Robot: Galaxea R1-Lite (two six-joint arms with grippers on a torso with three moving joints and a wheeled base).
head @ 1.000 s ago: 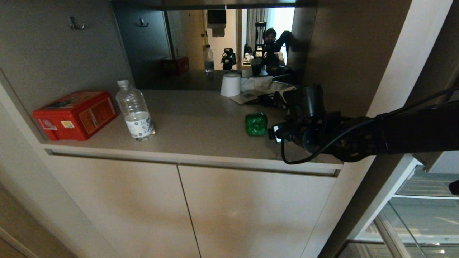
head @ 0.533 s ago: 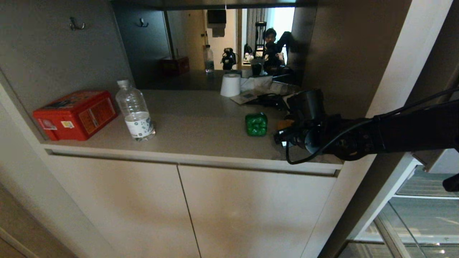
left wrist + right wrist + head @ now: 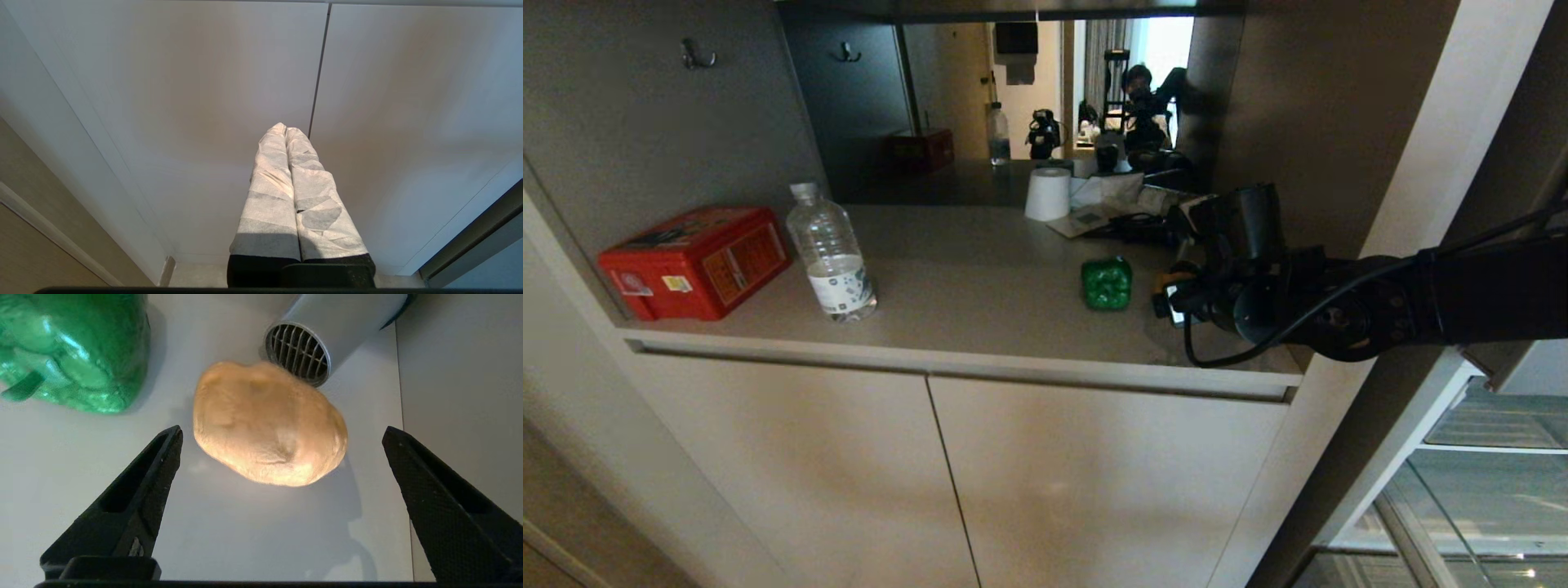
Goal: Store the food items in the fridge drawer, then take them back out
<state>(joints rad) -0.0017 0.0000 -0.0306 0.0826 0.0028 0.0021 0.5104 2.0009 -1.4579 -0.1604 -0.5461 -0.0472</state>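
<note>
The tan potato [image 3: 269, 422] lies on the grey counter [image 3: 980, 286], and only a sliver of it [image 3: 1163, 282] shows in the head view. My right gripper [image 3: 282, 430] is open, its black fingers [image 3: 155, 465] standing wide apart on either side of the potato's near end without touching it. The glossy green bell pepper [image 3: 1107, 283] [image 3: 77, 351] sits just left of the potato. My left gripper [image 3: 284, 130] is shut and empty, parked low before the cabinet doors. Clear fridge compartments [image 3: 1486, 482] show at the lower right; the fridge drawer itself I cannot make out.
A grey hair dryer [image 3: 327, 330] points its grille at the potato's far end. A white paper roll [image 3: 1048, 193], papers and cables [image 3: 1111, 214] lie at the back. A water bottle [image 3: 832, 253] and red box [image 3: 696, 260] stand left. A side wall [image 3: 1290, 122] closes the counter's right end.
My right arm has drawn back a little toward the right, so a sliver of the potato now shows beside it. The pepper has not moved.
</note>
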